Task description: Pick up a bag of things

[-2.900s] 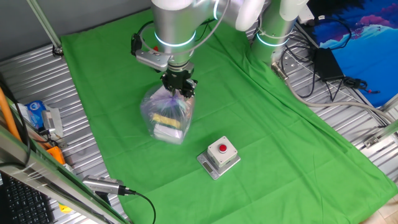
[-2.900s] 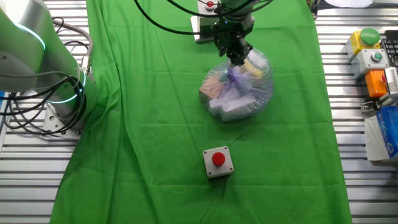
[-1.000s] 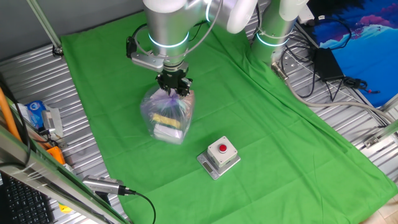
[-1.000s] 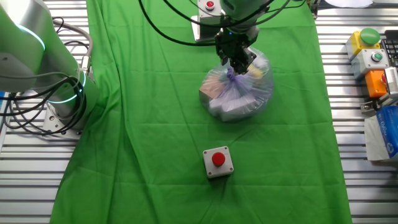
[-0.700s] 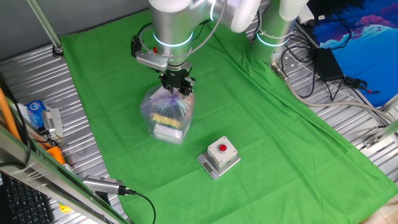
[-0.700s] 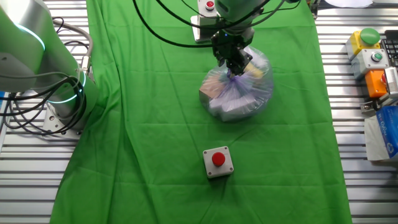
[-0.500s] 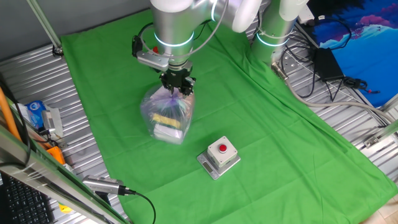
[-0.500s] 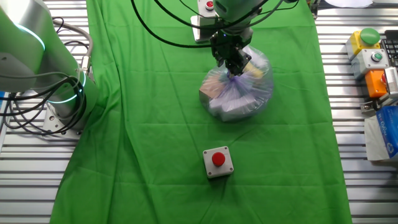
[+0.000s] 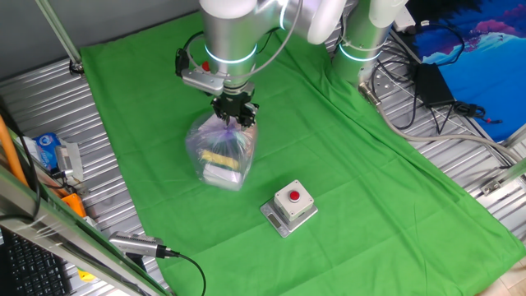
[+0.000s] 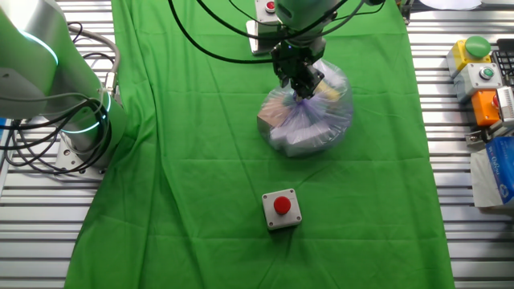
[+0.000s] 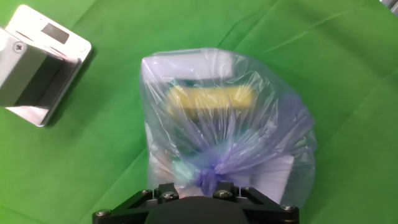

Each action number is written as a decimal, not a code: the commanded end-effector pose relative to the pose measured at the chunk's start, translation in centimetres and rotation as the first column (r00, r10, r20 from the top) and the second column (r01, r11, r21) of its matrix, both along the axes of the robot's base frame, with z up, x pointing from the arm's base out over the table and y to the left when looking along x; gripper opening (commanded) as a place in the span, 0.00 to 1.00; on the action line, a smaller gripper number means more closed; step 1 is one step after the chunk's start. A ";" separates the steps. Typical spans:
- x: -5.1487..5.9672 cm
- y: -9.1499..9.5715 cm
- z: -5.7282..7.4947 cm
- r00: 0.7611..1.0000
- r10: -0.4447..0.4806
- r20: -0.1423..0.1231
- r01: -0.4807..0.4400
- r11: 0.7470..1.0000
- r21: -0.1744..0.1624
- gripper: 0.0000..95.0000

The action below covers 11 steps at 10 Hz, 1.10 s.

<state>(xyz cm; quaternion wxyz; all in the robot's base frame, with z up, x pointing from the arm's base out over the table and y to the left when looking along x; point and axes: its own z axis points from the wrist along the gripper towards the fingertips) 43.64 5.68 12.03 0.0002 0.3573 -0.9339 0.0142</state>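
Hand (image 11: 208, 186) fingertips hidden behind own body; grip on bag (image 11: 217, 130) unclear.

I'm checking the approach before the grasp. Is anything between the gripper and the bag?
Nothing visible. The gripper sits right at the gathered top of the bag, and the red button box stands apart on the green cloth.

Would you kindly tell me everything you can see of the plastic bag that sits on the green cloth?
The bag is thin, translucent plastic with a purplish tint, gathered into a twisted knot at its top. Inside show a yellow item, a white box-like item and something pale beneath. It sits upright and bulging on the green cloth, apart from the grey box with a red button. The tool is at the knot, its fingers closed around the gathered plastic; the bag's base rests on the cloth.
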 end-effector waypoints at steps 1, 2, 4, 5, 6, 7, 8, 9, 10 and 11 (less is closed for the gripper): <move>0.2 -0.1 -0.3 1.000 0.000 0.004 0.000 1.000 -0.001 0.40; 0.2 -0.1 -0.3 1.000 0.000 0.005 0.000 1.000 -0.001 0.40; 0.6 -0.3 -0.2 1.000 0.002 0.004 -0.002 1.000 -0.004 0.40; 0.7 -0.3 -0.2 1.000 0.004 0.004 -0.004 1.000 -0.006 0.40; 0.7 -0.3 -0.3 1.000 0.003 0.004 -0.003 1.000 -0.006 0.40; 0.8 -0.4 -0.3 1.000 0.004 0.005 -0.004 1.000 -0.007 0.40; 0.9 -0.4 -0.3 1.000 0.005 0.005 -0.005 1.000 -0.007 0.40; 1.0 -0.5 -0.4 1.000 0.007 0.006 -0.007 1.000 -0.007 0.40; 1.1 -0.5 -0.4 1.000 0.007 0.006 -0.007 1.000 -0.007 0.40; 1.3 -0.5 -0.4 1.000 0.008 0.006 -0.008 1.000 -0.007 0.40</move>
